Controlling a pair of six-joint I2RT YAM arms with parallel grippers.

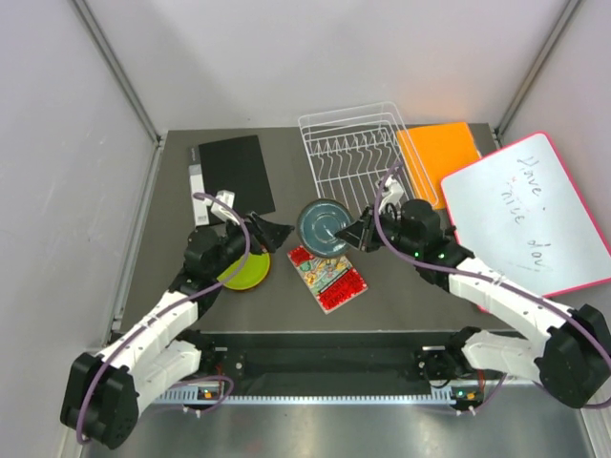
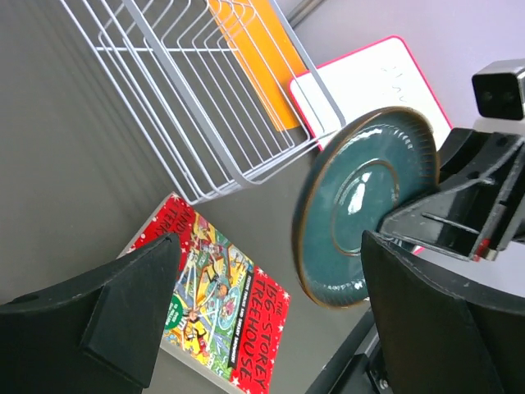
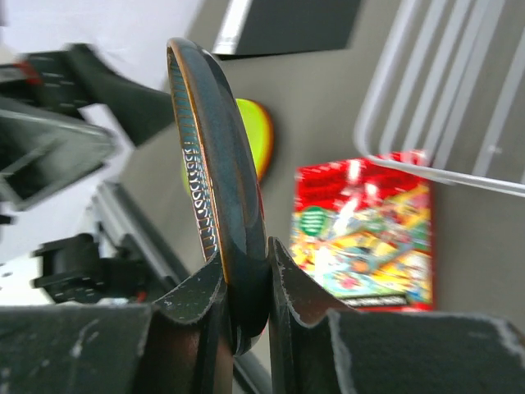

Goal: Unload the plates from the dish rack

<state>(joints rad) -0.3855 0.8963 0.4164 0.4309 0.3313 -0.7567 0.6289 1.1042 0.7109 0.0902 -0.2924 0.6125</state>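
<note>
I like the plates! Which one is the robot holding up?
The dark teal plate: the right gripper pinches its rim and holds it on edge above the table. The lime green plate lies flat by the left gripper.

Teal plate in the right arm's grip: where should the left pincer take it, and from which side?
Grip the free rim of the teal plate, opposite the right pincer; the left pincer comes in from its side, fingers straddling the thin edge. It is held up tilted, so that rim is clear.
</note>
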